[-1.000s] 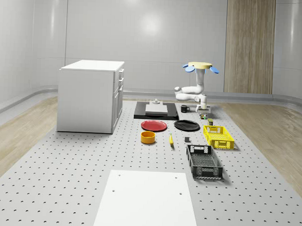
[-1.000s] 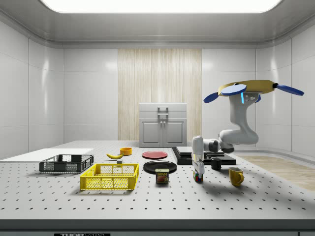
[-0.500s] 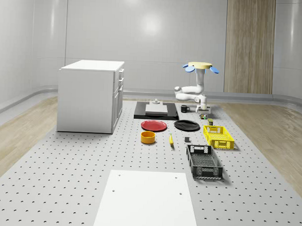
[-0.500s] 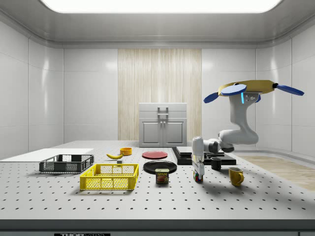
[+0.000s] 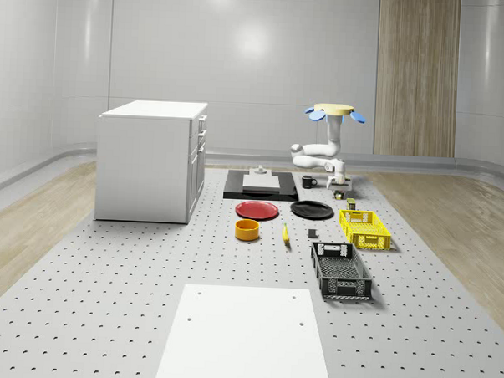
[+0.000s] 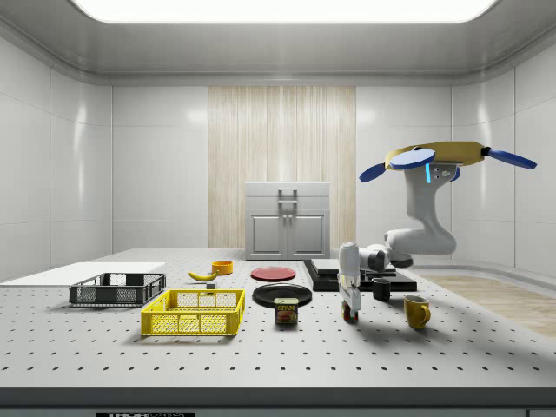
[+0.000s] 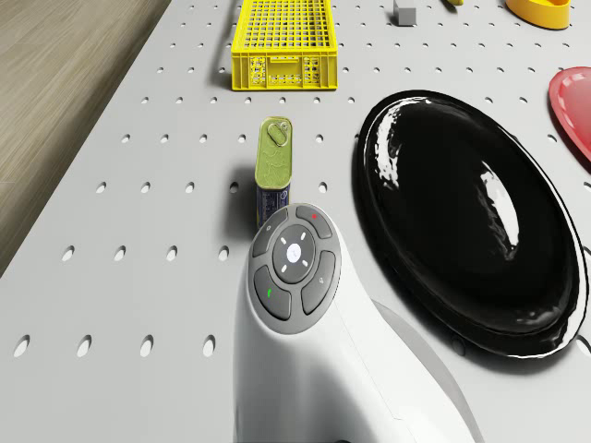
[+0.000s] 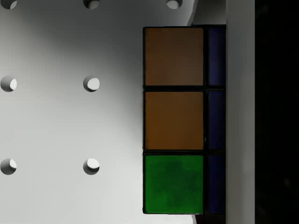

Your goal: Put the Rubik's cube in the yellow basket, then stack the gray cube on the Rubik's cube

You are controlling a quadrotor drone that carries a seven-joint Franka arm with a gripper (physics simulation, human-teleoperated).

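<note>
- Rubik's cube (image 8: 174, 119) sits right up against my gripper (image 6: 350, 306), showing two orange squares, a green one and a blue side in the wrist view. I cannot tell whether I am clamped on it or merely beside it.
- Pale holed worktop (image 8: 70, 121) lies just beneath the cube.
- My arm (image 7: 294, 268) bends down from the drone (image 6: 439, 155), which hovers well above the worktop.
- Just past my wrist stands an upright tin can (image 7: 274, 166).
- Beside the can lies a wide black plate (image 7: 462, 212).
- Farther out is the yellow basket (image 7: 282, 69), well apart from the Rubik's cube.
- Beyond the plate sits the gray cube (image 7: 404, 11), on the worktop near the basket's far end.
</note>
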